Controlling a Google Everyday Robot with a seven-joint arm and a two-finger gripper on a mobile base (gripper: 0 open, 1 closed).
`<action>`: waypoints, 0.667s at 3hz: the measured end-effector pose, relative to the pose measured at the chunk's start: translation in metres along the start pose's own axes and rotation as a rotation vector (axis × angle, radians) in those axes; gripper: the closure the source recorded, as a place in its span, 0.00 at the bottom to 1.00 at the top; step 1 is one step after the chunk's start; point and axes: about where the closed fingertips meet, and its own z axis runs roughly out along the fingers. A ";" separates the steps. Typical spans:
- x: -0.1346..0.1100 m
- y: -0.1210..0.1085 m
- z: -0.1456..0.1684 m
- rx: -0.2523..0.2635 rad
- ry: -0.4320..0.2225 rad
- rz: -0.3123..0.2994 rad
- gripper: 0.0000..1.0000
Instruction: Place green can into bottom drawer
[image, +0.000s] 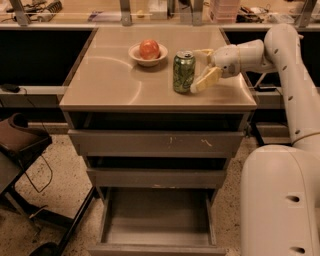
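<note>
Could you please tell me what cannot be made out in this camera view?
- Top drawer and middle drawer: insides dark, barely open beneath the cabinet top.
- Bottom drawer: front panel cut off by the lower edge.
- Gripper, open just right of the green can: whether its lower finger touches the can cannot be told.
- Robot base: cut off by right and lower edges.

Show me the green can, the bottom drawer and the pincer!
green can (183, 74): camera view, its patterned side.
bottom drawer (155, 222): camera view, its bare floor.
pincer (198, 70): camera view, between its open fingertips, beside the green can.
</note>
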 end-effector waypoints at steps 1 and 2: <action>-0.004 0.006 0.032 -0.075 0.013 -0.028 0.00; -0.005 0.006 0.034 -0.079 0.013 -0.029 0.00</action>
